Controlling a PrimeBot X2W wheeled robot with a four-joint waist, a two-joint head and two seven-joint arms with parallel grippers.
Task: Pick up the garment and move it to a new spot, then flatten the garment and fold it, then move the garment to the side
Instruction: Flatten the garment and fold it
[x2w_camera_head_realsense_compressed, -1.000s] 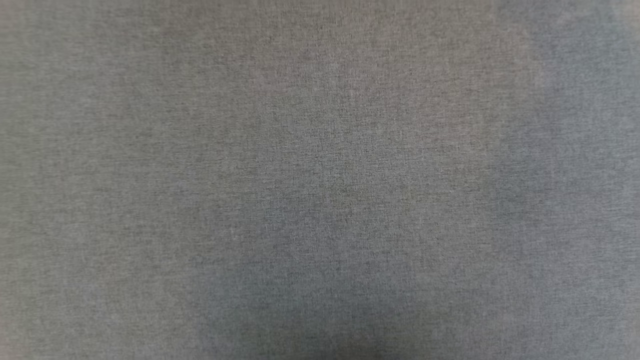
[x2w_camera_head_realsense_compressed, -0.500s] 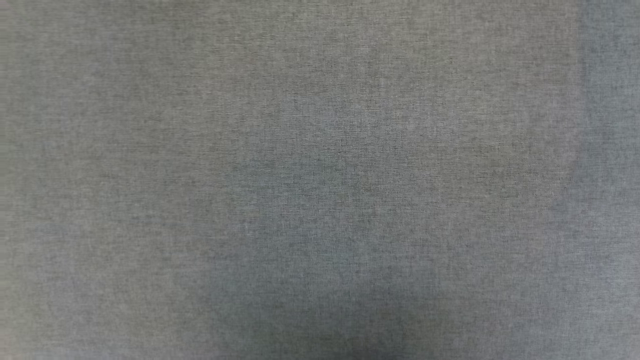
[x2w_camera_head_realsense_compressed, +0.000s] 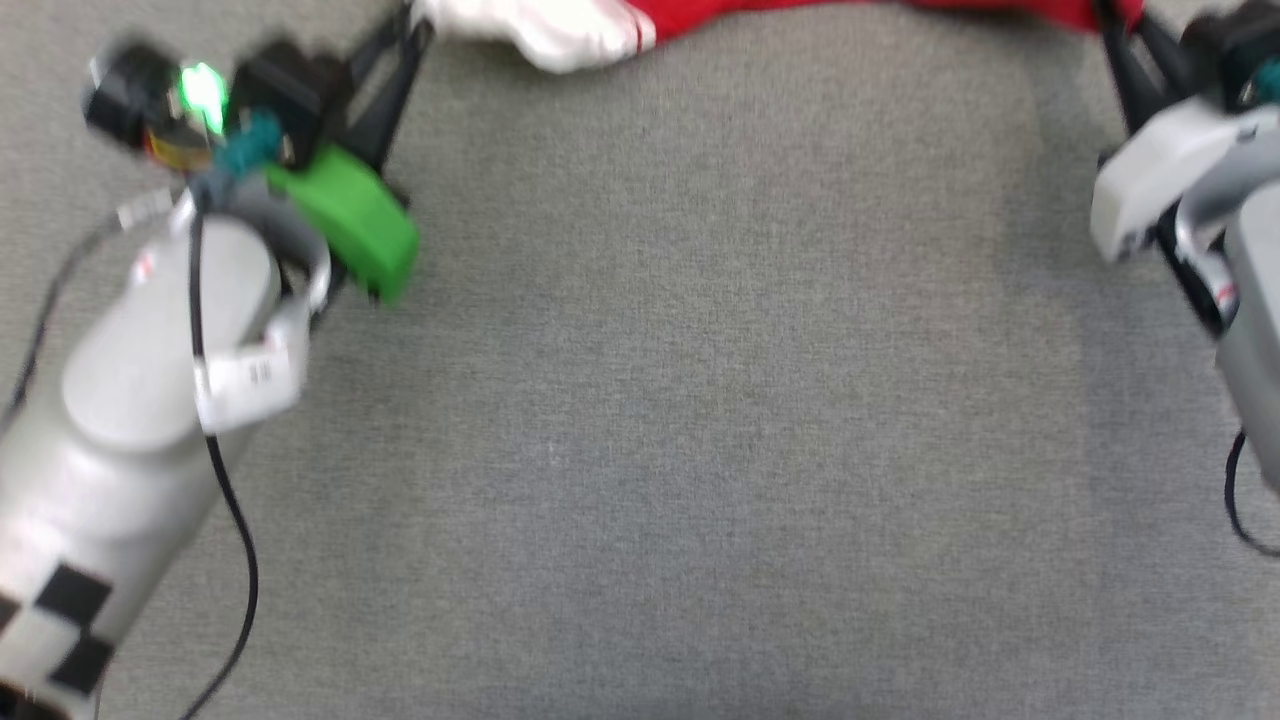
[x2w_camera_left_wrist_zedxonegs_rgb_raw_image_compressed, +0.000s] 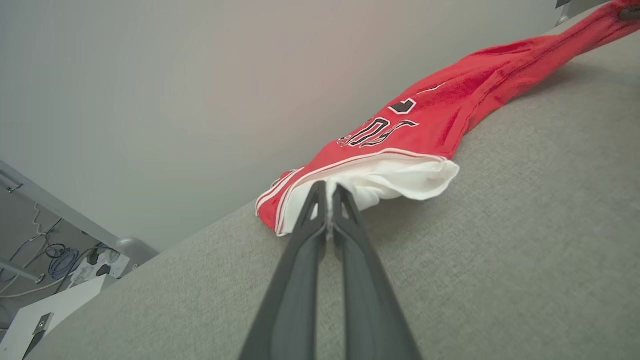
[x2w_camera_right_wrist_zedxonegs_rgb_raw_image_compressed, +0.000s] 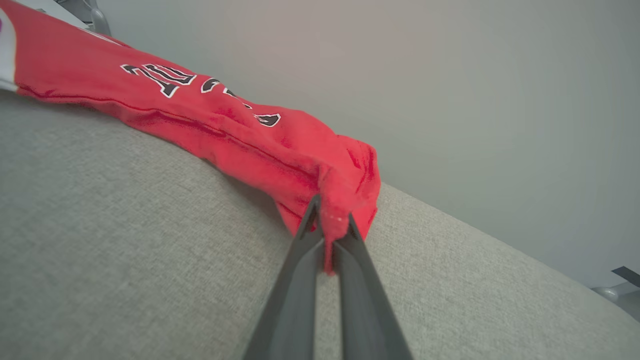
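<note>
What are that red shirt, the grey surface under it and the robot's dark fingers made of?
The garment looks like soft knit fabric, matte, slightly fuzzy; it sags and creases. The grey surface seems a woven upholstery-type cloth, with a visible fine weave. The right hand's fingers look smooth, dark, semi-matte, plastic or rubber; unclear which.

right claw pinching garment corner | garment draped along grey fabric surface
</note>
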